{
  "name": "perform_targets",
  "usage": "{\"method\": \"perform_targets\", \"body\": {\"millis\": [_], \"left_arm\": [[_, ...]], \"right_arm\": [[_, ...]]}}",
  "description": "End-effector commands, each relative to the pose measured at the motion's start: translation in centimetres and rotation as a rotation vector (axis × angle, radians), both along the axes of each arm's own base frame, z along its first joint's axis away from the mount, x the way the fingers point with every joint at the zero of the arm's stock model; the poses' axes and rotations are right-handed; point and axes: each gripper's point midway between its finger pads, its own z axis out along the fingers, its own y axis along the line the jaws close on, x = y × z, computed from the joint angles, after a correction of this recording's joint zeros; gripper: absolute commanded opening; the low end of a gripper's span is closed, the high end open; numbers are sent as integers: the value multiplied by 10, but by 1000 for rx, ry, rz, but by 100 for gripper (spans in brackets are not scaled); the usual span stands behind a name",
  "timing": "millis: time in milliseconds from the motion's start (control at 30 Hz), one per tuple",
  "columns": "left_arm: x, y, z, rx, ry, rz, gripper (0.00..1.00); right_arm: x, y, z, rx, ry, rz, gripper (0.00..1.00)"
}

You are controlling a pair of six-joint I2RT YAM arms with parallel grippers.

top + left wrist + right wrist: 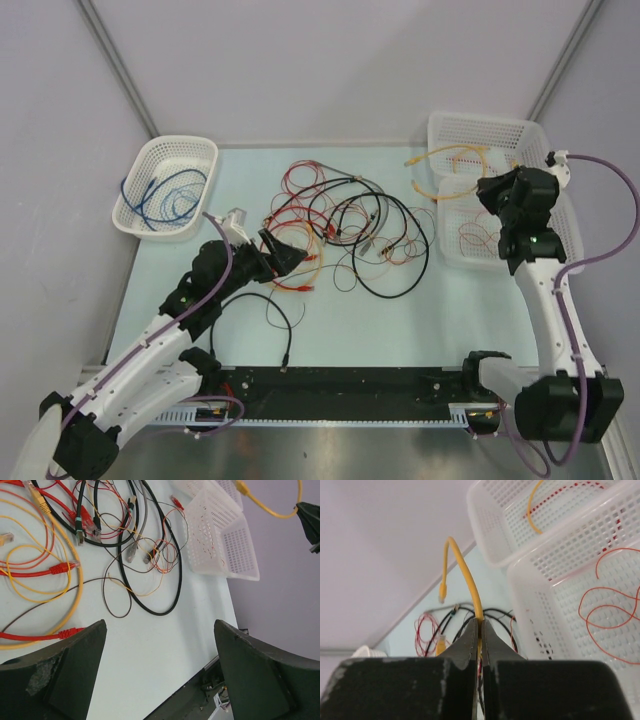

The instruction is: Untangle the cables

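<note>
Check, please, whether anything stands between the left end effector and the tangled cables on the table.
Nothing visible does: the left end effector hangs open over bare table, with the cables lying uncovered just beyond its fingertips.

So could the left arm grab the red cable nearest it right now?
Probably yes: the left gripper is open, and the red cable lies uncovered on the table just ahead of its fingers, though a yellow cable loops close by.

Red, yellow and black cables point(340, 215) lie tangled together; one yellow cable point(465, 575) arches upward, apparently lifted clear.
</note>
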Motion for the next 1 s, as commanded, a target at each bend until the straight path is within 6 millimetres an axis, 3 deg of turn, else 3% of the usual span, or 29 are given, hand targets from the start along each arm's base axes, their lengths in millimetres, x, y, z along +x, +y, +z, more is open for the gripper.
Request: {"method": "perform_targets", "body": {"millis": [0,67,300,433,533,600,667,700,733,833,867,967], "left_arm": [[-5,-1,0,-16,16,-18,93],[-5,-1,0,-7,15,-24,93],[-2,-1,-5,21,6,-23,94],[2,-2,-11,37,12,-25,94],[8,-2,-20,73,23,-18,94],[11,-1,-23,93,32,-13,94],[14,-2,-25,103,44,-11,94],[15,-2,-27,111,47,-13,94],[17,-3,-27,113,50,-12,94],[18,-4,-23,112,43,-16,94],[18,-5,-23,112,44,-21,94],[18,-4,-14,109,32,-18,94]], "right_arm": [[45,-25,22,161,-134,-67,0],[62,-37,30,210,-189,-90,0],[105,-82,21,356,-249,-205,0],[134,-98,2,392,-261,-232,0],[150,-107,1,347,-268,-246,0],[159,-112,-16,333,-221,-260,0],[163,-114,-14,341,-214,-264,10],[163,-113,-14,352,-206,-263,28],[162,-110,-9,357,-214,-256,37],[154,-93,22,317,-264,-237,63],[148,-82,41,306,-298,-217,73],[136,-62,70,278,-343,-186,90]]}}
